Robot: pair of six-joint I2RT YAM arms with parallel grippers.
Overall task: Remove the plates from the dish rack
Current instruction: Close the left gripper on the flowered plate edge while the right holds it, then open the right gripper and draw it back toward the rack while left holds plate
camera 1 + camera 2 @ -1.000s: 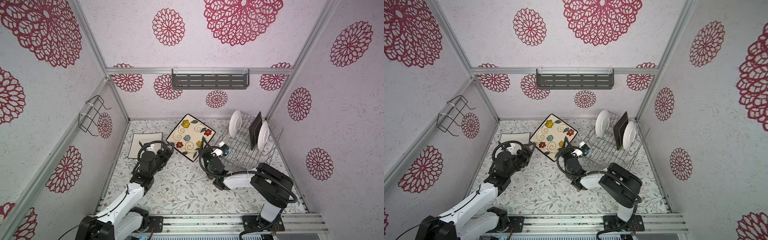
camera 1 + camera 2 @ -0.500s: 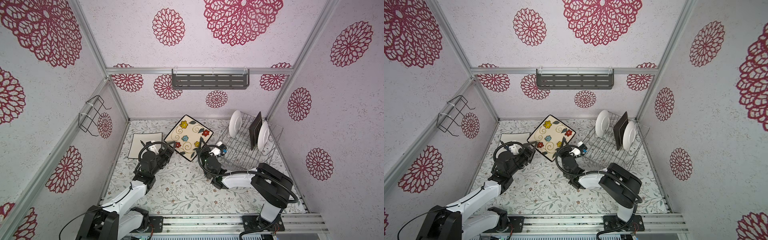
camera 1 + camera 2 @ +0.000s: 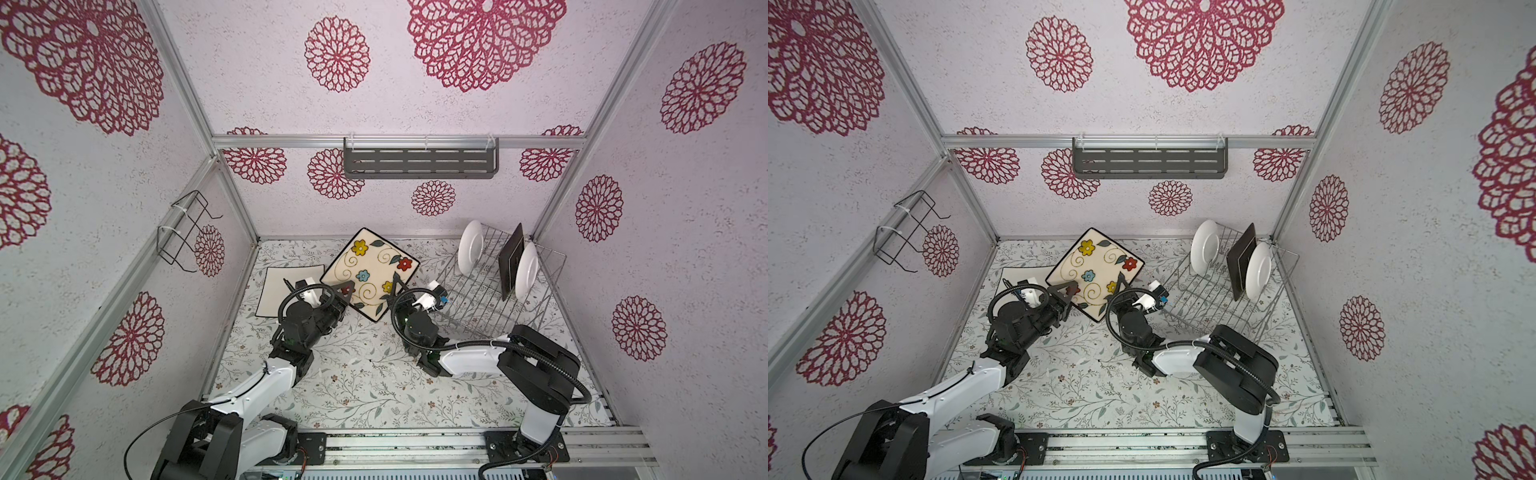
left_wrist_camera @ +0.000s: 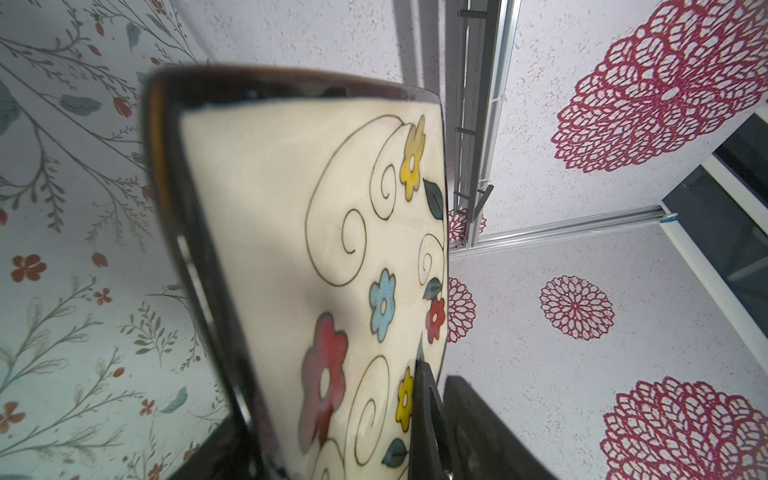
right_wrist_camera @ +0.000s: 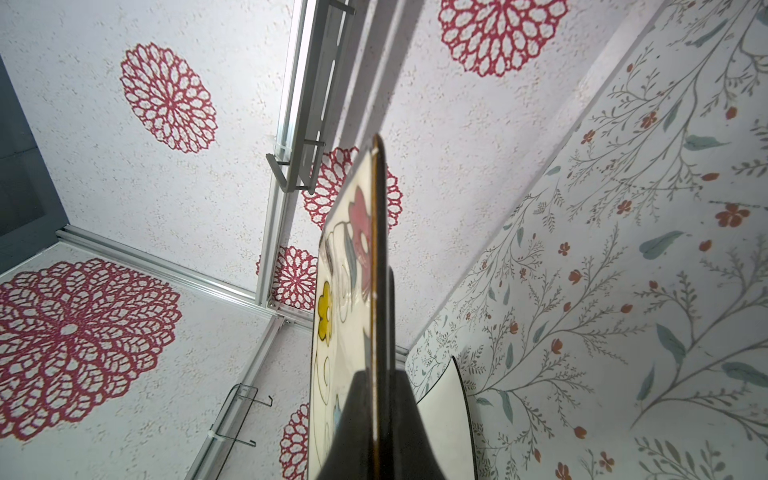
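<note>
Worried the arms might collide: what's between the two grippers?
The flowered plate fills the gap: right gripper clamps one edge, left gripper straddles another. Both top views show it.

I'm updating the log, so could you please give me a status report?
Right tool shut on flowered plate. Left tool straddling its edge, grip unclear. Three plates in dish rack. Nothing in the way.

The desk (image 3: 353, 386) wears a pale covering printed with leafy twigs and small red flowers. In both top views a square white plate (image 3: 272, 291) (image 3: 1011, 278) lies flat on it at the back left, close to the left wall. The dish rack (image 3: 478, 299) stands on it at the back right, well apart from that plate. An aluminium rail (image 3: 415, 444) runs along the front edge.
</note>
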